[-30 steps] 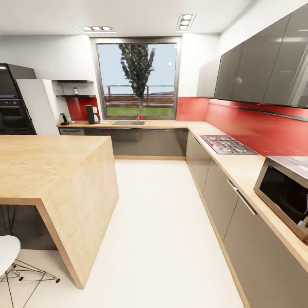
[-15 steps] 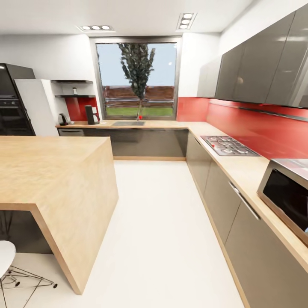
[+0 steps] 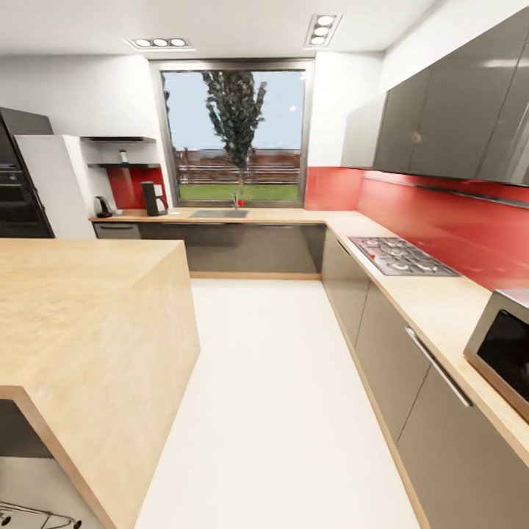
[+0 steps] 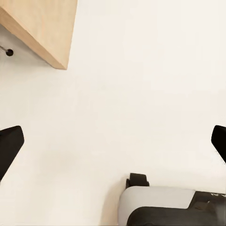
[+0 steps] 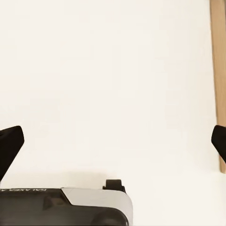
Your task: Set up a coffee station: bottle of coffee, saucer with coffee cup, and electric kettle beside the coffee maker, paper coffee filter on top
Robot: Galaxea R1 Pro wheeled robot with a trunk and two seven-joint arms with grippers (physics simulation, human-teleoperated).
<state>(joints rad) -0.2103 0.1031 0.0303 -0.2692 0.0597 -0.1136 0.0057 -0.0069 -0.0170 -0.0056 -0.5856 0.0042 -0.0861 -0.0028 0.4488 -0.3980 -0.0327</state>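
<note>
**Kitchen aisle, task items at the far counter**

Nearest to us, the left gripper (image 4: 113, 141) hangs over the white floor (image 3: 272, 397) with its two dark fingertips (image 4: 8, 143) spread wide and nothing between them. The right gripper (image 5: 113, 141) is in the same released state, fingertips (image 5: 9, 146) far apart over bare floor, with a strip of wood trim along one edge of its wrist view. Part of the robot's grey base (image 4: 160, 207) shows under the left gripper.

In the head view we record a light wood island (image 3: 81, 316) close on the left and a microwave (image 3: 507, 353) close on the right, standing on the kitchen countertop (image 3: 433, 301). Further along that run we note a gas hob (image 3: 400, 256) set into the countertop, below a red backsplash (image 3: 448, 220) and grey wall cabinets (image 3: 448, 117).

At the far end the countertop turns under a window (image 3: 235, 132), with a sink (image 3: 219, 213) below it. Left of the sink stands the coffee maker (image 3: 153, 198), upright on the countertop. The electric kettle (image 3: 103, 206) stands further left on the same surface, apart from the coffee maker. Above them the kitchen shelf (image 3: 123, 165) carries a small object, too small for us to identify. The other task items are too small to make out.
</note>
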